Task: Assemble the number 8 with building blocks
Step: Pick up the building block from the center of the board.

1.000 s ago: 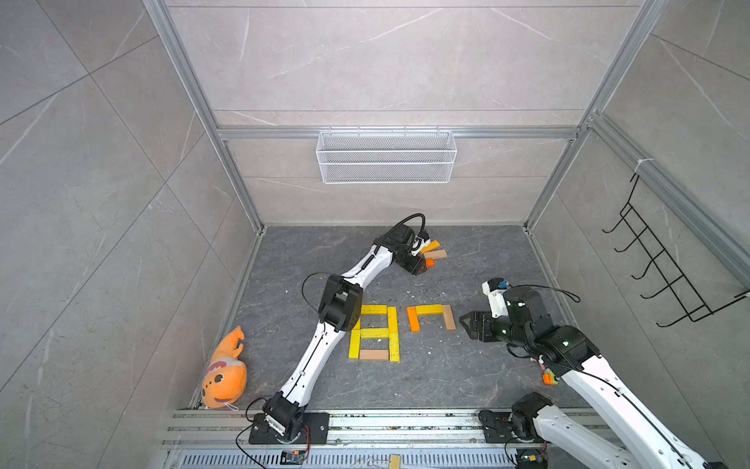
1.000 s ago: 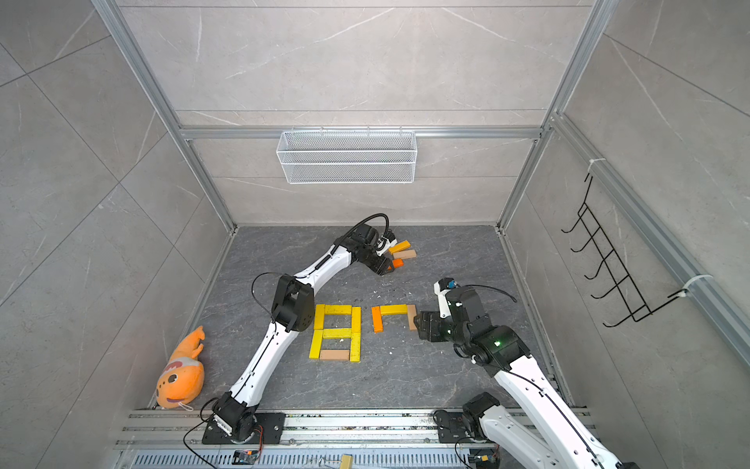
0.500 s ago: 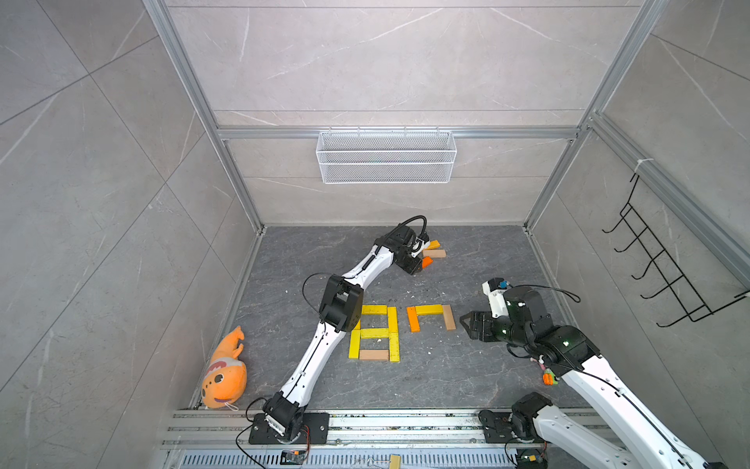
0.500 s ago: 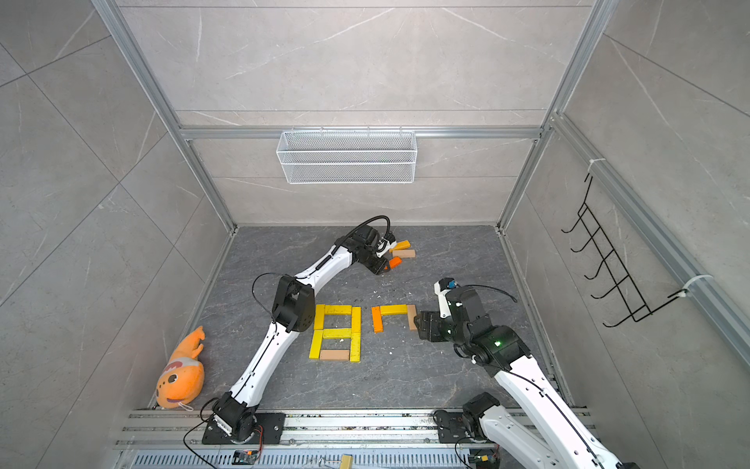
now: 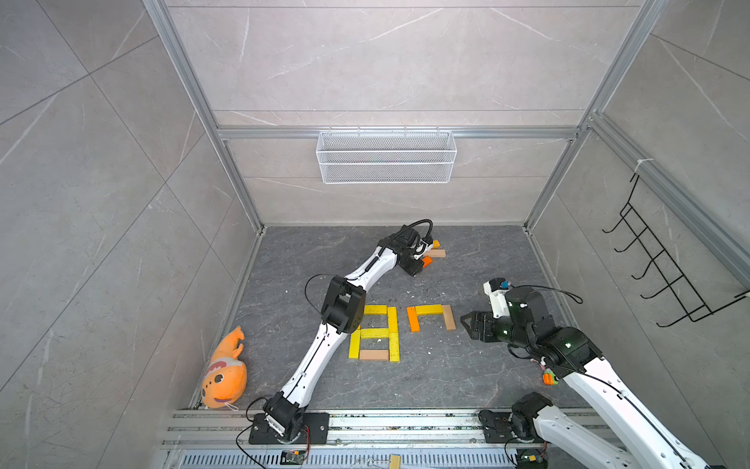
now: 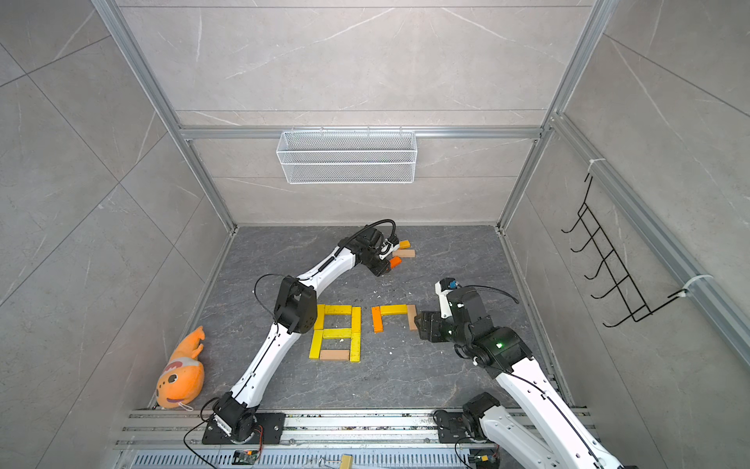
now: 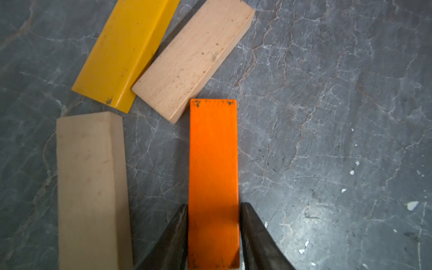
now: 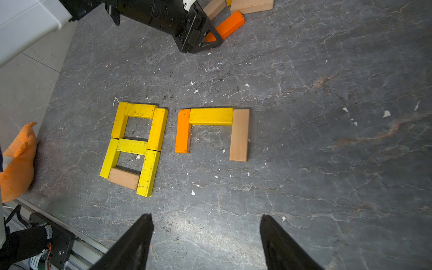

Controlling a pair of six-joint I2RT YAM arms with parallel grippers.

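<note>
My left gripper (image 7: 213, 210) is closing on one end of an orange building block (image 7: 213, 159) at the far pile, a finger on each long side. Beside it lie a yellow block (image 7: 124, 51), a tan block (image 7: 191, 60) and a pale block (image 7: 91, 187). In both top views this orange block (image 5: 426, 261) (image 6: 395, 262) is near the back wall. Mid-floor, a finished 8 of yellow blocks (image 5: 374, 333) lies left of an orange block (image 5: 412, 318), a yellow block (image 5: 428, 310) and a tan block (image 5: 448, 317) forming an arch. My right gripper (image 8: 205, 224) hangs open and empty right of the arch.
An orange plush fish (image 5: 225, 373) lies at the left wall near the front rail (image 5: 406, 422). A wire basket (image 5: 385, 162) hangs on the back wall and a black hook rack (image 5: 665, 276) on the right wall. White crumbs dot the grey floor (image 8: 327, 163).
The left jaws are closing onto the orange block at the far pile. The right arm and the laid blocks have not moved.
</note>
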